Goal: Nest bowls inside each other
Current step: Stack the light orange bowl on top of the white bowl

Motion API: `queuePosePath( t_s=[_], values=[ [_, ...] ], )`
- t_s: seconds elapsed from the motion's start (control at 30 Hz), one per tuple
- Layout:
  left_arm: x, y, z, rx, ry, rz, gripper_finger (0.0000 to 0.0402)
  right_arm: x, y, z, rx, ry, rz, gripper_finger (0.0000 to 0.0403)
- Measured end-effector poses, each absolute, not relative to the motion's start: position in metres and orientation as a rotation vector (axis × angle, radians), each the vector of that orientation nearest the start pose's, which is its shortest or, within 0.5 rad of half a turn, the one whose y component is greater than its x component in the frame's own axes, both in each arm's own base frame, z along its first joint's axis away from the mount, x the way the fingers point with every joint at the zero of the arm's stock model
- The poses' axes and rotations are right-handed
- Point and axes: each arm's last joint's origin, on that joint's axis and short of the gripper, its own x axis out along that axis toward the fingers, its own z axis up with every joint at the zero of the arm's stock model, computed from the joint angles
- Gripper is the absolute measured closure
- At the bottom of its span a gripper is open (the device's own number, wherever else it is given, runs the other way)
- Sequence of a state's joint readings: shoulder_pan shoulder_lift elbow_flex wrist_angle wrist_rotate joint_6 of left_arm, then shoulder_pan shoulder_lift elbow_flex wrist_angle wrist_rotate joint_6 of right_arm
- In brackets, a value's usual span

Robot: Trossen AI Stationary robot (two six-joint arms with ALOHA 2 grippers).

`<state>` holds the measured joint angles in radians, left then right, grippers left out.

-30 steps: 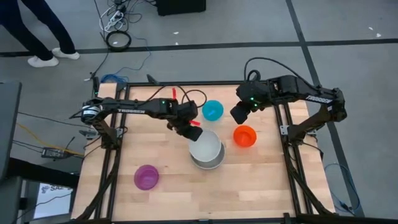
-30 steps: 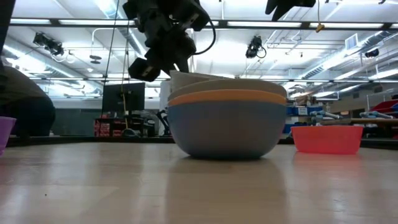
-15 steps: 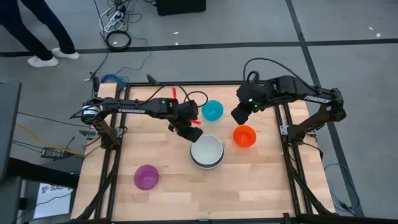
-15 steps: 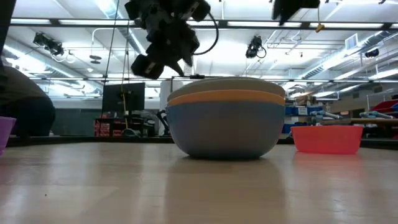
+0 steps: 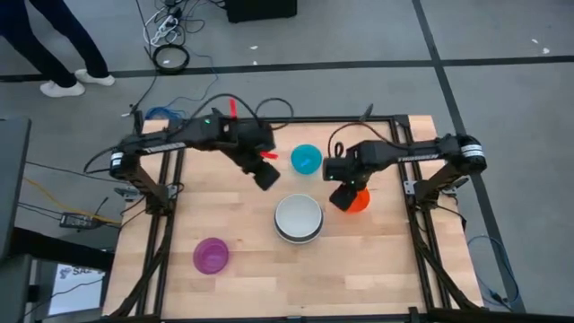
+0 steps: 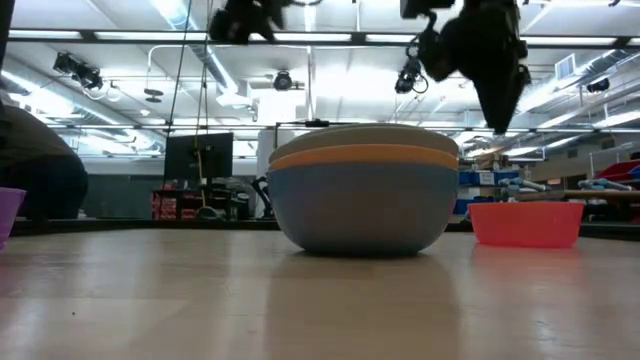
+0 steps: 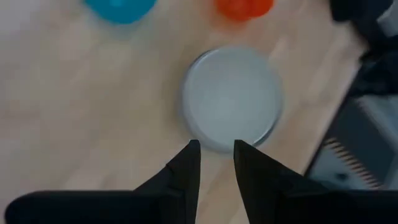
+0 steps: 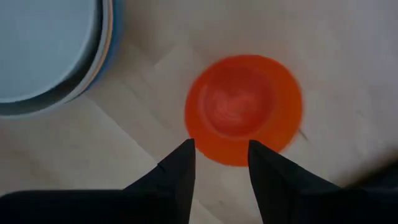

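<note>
A stack of nested bowls (image 5: 298, 218) stands mid-table, white (image 7: 231, 99) innermost, then grey, orange and blue (image 6: 365, 205) outermost. A small red-orange bowl (image 8: 244, 118) rests on its base to the right of the stack. My right gripper (image 8: 221, 149) hangs open above this bowl's near rim, fingers pointing down, clear of it (image 6: 497, 105). My left gripper (image 7: 216, 152) is open and empty, raised high above the table to the far left of the stack (image 5: 267, 177). A teal bowl (image 5: 306, 159) sits at the far side and a purple bowl (image 5: 212, 255) at the near left.
The wooden table (image 5: 242, 278) is framed by dark rails on which both arms stand. Beyond it the floor holds cables, and a person's legs (image 5: 54, 54) show at the far left. Bare wood lies between the purple bowl and the stack.
The white bowl, tilted on the stack's rim a second ago, has dropped level into the stack. My left gripper has come away from it, rising and drawing toward the far left. My right gripper has sunk toward the red-orange bowl and tipped to point straight down.
</note>
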<state>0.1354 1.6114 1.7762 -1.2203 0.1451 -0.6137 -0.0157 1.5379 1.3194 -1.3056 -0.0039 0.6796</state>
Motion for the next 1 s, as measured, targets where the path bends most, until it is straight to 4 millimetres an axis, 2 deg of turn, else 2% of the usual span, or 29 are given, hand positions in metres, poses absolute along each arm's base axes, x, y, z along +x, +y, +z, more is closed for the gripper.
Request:
queuePosePath(
  t_s=[0.17,0.37,0.47,0.77,1.0],
  values=[
    [0.274,0.032,0.407,-0.617,1.093,0.38,0.0295,0.271,-0.002,0.252,0.651,1.437,-0.488,0.0261],
    [0.241,0.024,0.418,-0.556,1.147,0.443,0.0295,0.273,0.006,0.232,0.727,1.408,-0.446,0.0261],
    [0.234,0.02,0.419,-0.543,1.139,0.441,0.0295,0.273,0.008,0.224,0.738,1.395,-0.444,0.0259],
    [0.225,0.007,0.399,-0.587,1.215,0.486,0.0295,0.263,0.008,0.191,0.754,1.398,-0.482,0.0259],
    [0.221,-0.008,0.363,-0.565,1.361,0.493,0.0295,0.253,0.006,0.168,0.764,1.407,-0.497,0.0274]
  ],
)
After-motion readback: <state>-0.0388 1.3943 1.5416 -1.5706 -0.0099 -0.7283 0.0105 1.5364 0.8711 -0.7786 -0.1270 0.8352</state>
